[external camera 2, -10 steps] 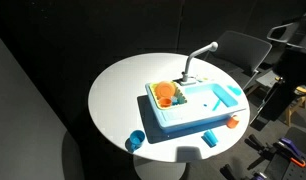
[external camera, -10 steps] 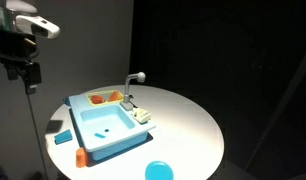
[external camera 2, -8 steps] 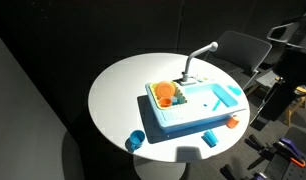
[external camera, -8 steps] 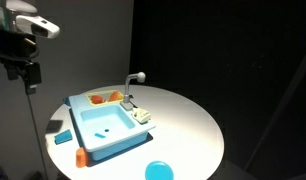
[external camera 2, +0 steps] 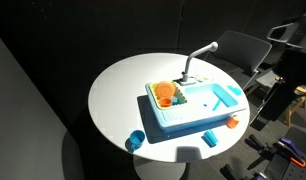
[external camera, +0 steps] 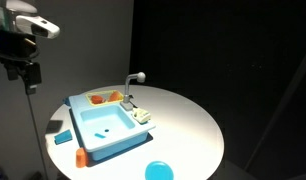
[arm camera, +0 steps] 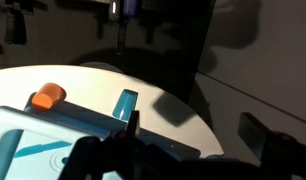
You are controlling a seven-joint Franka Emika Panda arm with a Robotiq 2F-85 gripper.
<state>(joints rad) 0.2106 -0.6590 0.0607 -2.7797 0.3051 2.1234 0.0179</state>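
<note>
A light blue toy sink (external camera: 103,125) with a grey faucet (external camera: 133,85) stands on a round white table (external camera: 183,120); both exterior views show it (external camera 2: 193,108). Orange items (external camera 2: 166,95) lie in its small compartment. In the wrist view my gripper (arm camera: 143,160) is only a dark shape at the bottom edge, above the sink's corner (arm camera: 33,135). Its jaws are lost in shadow, and I see nothing held in them. A rounded orange object (arm camera: 47,96) and a blue block (arm camera: 125,103) lie on the table beyond the sink.
A blue round dish (external camera: 158,171) sits near the table's edge, also seen in an exterior view (external camera 2: 136,140). White and dark robot hardware (external camera: 23,25) hangs above the table's side. Dark chairs and equipment (external camera 2: 263,80) stand around the table. The surroundings are black.
</note>
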